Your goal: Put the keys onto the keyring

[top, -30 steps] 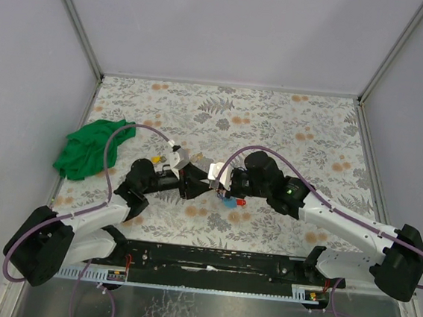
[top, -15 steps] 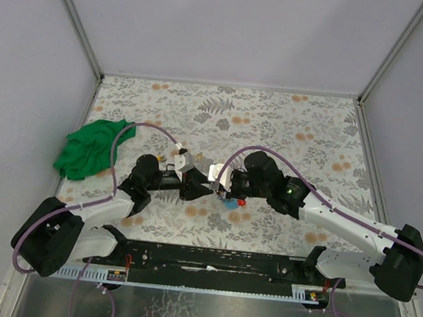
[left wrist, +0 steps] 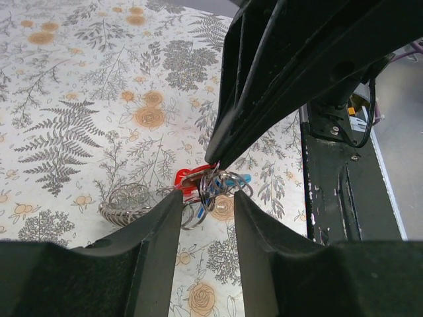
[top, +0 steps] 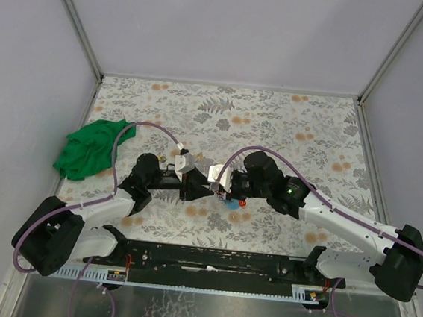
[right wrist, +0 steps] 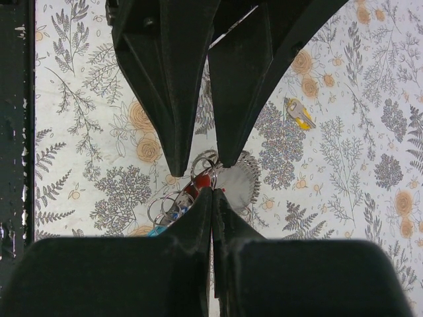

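You are partway through, as far as the views allow a judgement. The keys [left wrist: 187,177] with the red tag and the blue tag [left wrist: 243,178] sit bunched with several thin wire loops, which I take to be the keyring [left wrist: 215,183]. They look joined to it, but the tangle is too small to say each one is fully threaded. One yellow-tagged key [right wrist: 299,113] lies alone on the bench [top: 289,128], well apart from the bunch, so at least that one is left to do.

The bunch is at the middle of the bench, near its front edge, between the two arms. Your right gripper [right wrist: 211,193] has its fingers pressed together, and their tip appears to pinch one loop of the keyring. Your left gripper [left wrist: 206,195] has its fingers apart, one on each side of the bunch, and holds nothing.

The tags are short oblong plastic pieces, and the loops are bright and overlap each other. A coiled wire piece [left wrist: 125,201] rests just beside the bunch; I cannot tell whether it is attached. A green cloth [top: 91,148] lies far off to the left.
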